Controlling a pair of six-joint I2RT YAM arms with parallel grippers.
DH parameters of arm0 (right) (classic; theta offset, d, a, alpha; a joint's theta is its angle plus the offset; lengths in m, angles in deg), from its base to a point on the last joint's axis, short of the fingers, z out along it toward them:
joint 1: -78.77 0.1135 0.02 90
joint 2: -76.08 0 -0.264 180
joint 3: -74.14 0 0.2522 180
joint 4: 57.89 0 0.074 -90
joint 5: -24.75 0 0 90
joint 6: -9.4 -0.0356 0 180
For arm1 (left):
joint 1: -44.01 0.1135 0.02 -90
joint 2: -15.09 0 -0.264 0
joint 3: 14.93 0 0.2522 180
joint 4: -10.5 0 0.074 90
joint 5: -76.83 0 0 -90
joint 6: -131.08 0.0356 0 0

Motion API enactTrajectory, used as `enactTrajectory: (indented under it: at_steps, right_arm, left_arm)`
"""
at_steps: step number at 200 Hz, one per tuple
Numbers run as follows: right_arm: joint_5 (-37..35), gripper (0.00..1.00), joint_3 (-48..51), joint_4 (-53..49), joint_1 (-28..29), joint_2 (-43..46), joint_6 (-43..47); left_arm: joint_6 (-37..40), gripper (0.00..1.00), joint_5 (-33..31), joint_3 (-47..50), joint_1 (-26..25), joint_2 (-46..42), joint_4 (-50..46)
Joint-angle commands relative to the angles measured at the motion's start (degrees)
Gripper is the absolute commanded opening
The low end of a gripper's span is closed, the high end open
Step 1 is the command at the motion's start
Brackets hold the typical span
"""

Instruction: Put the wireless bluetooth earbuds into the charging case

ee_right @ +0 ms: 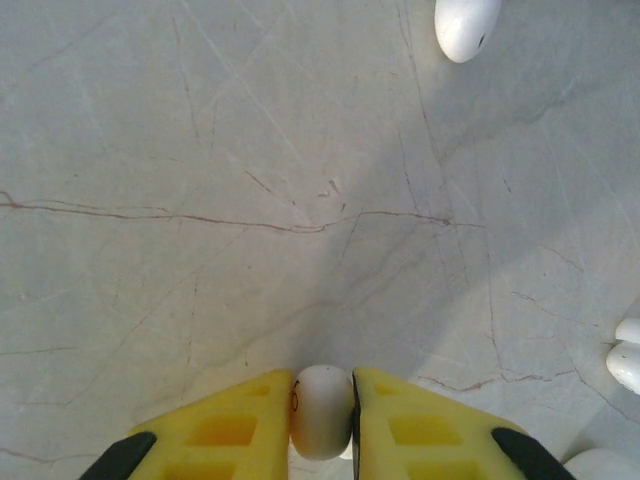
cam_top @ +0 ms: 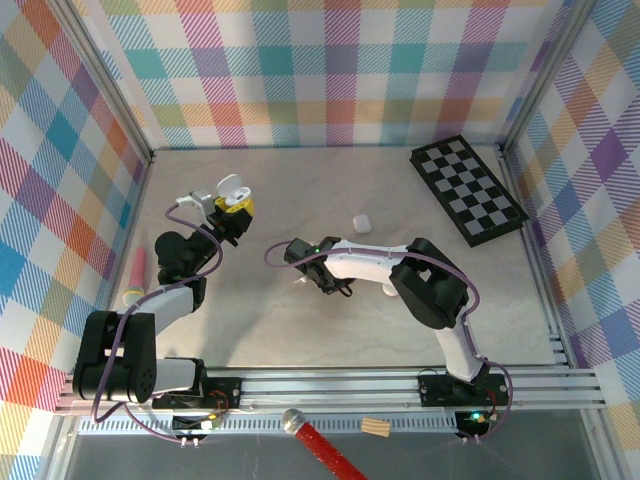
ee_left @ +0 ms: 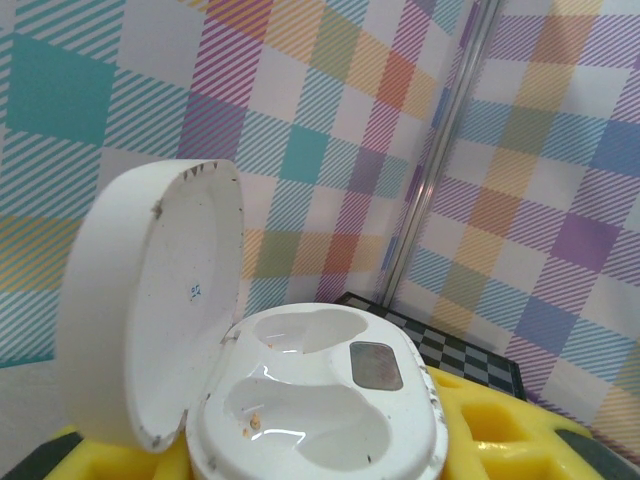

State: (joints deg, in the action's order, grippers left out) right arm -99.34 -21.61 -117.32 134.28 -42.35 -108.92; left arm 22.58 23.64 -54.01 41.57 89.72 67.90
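The earbud [ee_right: 322,410] I'm after is a tiny glossy white bud, rounded like a pea, with a faint ring mark on its left side. It sits near the middle of the table [cam_top: 300,330], a little toward the near edge. The right fingers [ee_right: 268,412] are closed in on it, one yellow tip pressed against each side. I cannot tell whether it is lifted off the surface.

The charging case [ee_left: 330,410] is white and stands open, with its oval lid hinged up on the left. Both moulded wells are empty and shiny. A small grey rectangular patch lies beside the far well, dark scuffs mark the rims, and an orange speck sits in the near well. The left fingers [ee_left: 495,425] grip the case from either side, holding it toward the far left corner of the table.

The right arm rises from the near edge, folds at the elbow and runs its white forearm leftward, with the wrist pointing down at the table. The left arm climbs from the near left corner and reaches toward the far edge.

A smooth white piece [ee_right: 466,24] lies apart from the bud, toward the far edge. A checkerboard [cam_top: 468,190] lies in the far right corner.
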Motion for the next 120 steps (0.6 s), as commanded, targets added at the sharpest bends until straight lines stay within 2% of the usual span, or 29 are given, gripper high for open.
enactTrajectory:
  at_steps: [1, 60, 89, 120]
  right_arm:
    - [1.94, 0.2, -0.78, -1.4, -0.44, -0.41, -0.74]
    - [10.27, 0.2, 5.63, 5.44, -4.09, 8.71, -1.45]
    - [16.44, 0.2, 11.58, 10.04, -7.13, 16.87, -2.47]
    - [26.59, 0.2, 19.68, 16.23, -12.1, 27.77, -4.69]
  left_arm:
    - [-0.62, 0.34, 1.49, -0.69, 0.5, 0.44, 3.82]
    - [1.28, 0.34, 2.37, -0.53, -1.27, 0.58, 2.95]
    - [4.63, 0.34, 2.69, -0.63, -4.49, 0.63, 0.41]
    - [9.2, 0.34, 3.37, -1.22, -9.25, 0.95, -4.14]
